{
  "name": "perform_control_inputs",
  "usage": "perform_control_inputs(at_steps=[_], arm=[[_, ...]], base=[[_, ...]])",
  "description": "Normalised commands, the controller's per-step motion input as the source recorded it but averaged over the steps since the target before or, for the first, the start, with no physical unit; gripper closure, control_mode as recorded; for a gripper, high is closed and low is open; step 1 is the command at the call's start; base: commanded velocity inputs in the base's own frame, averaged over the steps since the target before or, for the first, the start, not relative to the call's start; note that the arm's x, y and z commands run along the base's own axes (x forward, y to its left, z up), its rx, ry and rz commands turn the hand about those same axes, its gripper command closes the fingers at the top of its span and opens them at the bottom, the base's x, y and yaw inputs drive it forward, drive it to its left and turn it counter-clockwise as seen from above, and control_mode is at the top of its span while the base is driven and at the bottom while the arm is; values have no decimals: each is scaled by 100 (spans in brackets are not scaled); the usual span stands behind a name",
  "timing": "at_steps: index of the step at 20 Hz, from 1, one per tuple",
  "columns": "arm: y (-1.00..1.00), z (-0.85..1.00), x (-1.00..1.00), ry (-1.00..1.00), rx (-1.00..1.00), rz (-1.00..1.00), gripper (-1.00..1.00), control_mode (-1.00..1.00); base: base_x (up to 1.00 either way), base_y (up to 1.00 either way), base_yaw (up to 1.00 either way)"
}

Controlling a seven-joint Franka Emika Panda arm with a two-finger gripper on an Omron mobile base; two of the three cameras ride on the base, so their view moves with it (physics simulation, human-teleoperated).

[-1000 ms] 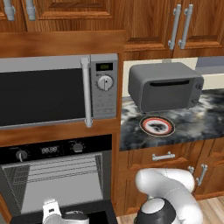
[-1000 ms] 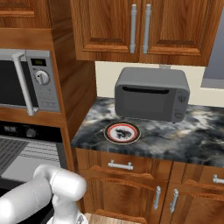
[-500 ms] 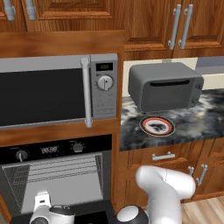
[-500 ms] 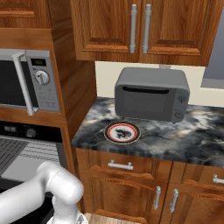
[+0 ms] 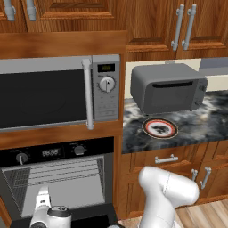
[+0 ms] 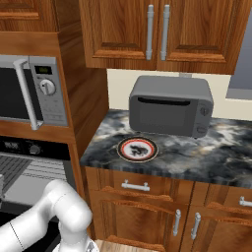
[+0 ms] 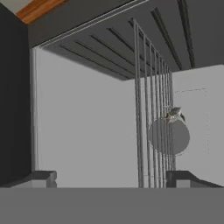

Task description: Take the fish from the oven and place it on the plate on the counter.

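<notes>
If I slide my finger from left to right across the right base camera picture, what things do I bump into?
Microwave → plate → toaster oven.

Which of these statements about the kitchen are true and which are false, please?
1. The plate lies on the counter in front of the toaster oven. True.
2. The fish already lies on the plate. False: it is inside the oven, by the wire rack.
3. The gripper holds the fish. False: it is open and empty.
4. The oven door is open. True.
5. The microwave door is open. False: it is shut.
</notes>
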Motion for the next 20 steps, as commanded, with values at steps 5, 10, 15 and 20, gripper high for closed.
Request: perform_control_inputs(at_steps=[5, 10, 15, 20], arm=[[19, -52, 62, -26, 0, -6, -100, -100], [21, -31, 23, -21, 0, -13, -100, -100], [28, -24, 29, -8, 0, -24, -100, -100], [2, -39, 24, -4, 0, -20, -100, -100]], base=[[0, 0, 0], [0, 0, 0], [0, 0, 0], [0, 0, 0]])
